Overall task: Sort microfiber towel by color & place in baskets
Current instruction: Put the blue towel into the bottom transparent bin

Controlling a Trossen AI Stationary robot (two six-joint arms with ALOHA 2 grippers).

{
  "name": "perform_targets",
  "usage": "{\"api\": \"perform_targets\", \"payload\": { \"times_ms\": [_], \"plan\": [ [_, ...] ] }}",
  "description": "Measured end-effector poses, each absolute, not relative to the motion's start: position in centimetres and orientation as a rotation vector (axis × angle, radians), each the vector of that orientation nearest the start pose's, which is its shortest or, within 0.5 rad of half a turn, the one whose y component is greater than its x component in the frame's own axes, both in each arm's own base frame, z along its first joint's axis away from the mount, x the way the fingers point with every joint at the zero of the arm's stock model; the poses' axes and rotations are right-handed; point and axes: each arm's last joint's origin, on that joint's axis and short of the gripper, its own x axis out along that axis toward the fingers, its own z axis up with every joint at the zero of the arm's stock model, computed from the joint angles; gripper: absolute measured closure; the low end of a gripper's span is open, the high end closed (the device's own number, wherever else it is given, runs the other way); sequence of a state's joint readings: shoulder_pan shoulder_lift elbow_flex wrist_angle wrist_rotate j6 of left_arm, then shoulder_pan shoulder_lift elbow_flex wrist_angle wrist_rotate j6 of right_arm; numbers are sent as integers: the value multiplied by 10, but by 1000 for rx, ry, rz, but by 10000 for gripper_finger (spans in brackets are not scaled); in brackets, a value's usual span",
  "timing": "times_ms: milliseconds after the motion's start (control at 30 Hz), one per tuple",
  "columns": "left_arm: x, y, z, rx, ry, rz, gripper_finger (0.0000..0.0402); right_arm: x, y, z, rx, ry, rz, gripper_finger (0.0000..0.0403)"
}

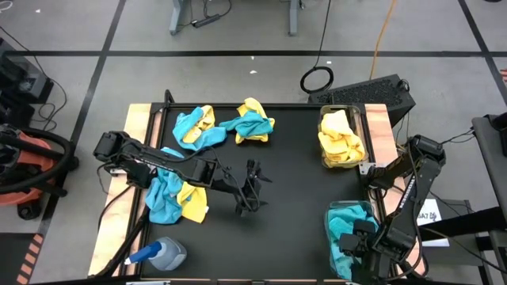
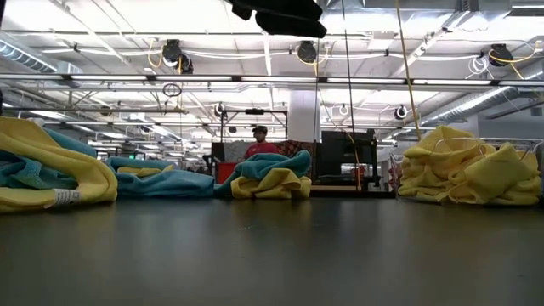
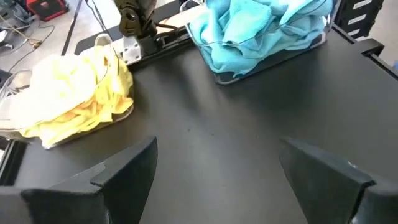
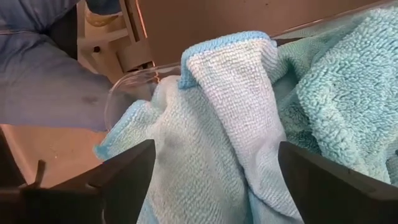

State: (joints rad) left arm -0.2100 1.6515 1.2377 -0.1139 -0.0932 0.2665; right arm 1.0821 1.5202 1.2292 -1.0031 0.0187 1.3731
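Loose yellow and teal microfiber towels lie in three heaps on the black table: far left [image 1: 194,127], far middle [image 1: 252,123] and near left [image 1: 176,194]. A clear basket [image 1: 361,119] at the far right holds yellow towels [image 1: 341,141]. A second clear basket [image 1: 331,212] at the near right holds teal towels [image 1: 342,228]. My left gripper [image 1: 252,188] hangs open above bare table mid-way across, its fingers wide apart [image 3: 217,142]. My right gripper [image 1: 360,235] is open, low over the teal basket. A folded teal towel [image 4: 230,106] bulges between its fingers. My right gripper is open and comes down from above over the teal towels in the near right basket. A fold of teal towel [image 4: 217,162] rises between its two fingers. I cannot tell whether the fingers touch it.
A spray bottle with a blue cap [image 1: 162,255] lies at the near left corner. Wooden strips [image 1: 139,119] edge the table's left and right sides. Bare black table [image 1: 293,182] spreads across the middle. A person in red [image 2: 259,146] stands far behind the table.
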Motion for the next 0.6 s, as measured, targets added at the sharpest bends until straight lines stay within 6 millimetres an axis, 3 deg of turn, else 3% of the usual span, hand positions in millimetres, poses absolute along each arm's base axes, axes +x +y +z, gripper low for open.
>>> {"api": "perform_targets", "payload": {
  "times_ms": [133, 267, 600],
  "plan": [
    [366, -75, 274, 339, 505, -183, 64, 133, 250, 265, 443, 1453, -16, 88],
    [366, -75, 274, 340, 505, -184, 64, 133, 250, 265, 444, 1454, -12, 136],
    [365, -75, 274, 342, 510, -188, 64, 139, 262, 252, 349, 1444, 67, 370]
  ]
}}
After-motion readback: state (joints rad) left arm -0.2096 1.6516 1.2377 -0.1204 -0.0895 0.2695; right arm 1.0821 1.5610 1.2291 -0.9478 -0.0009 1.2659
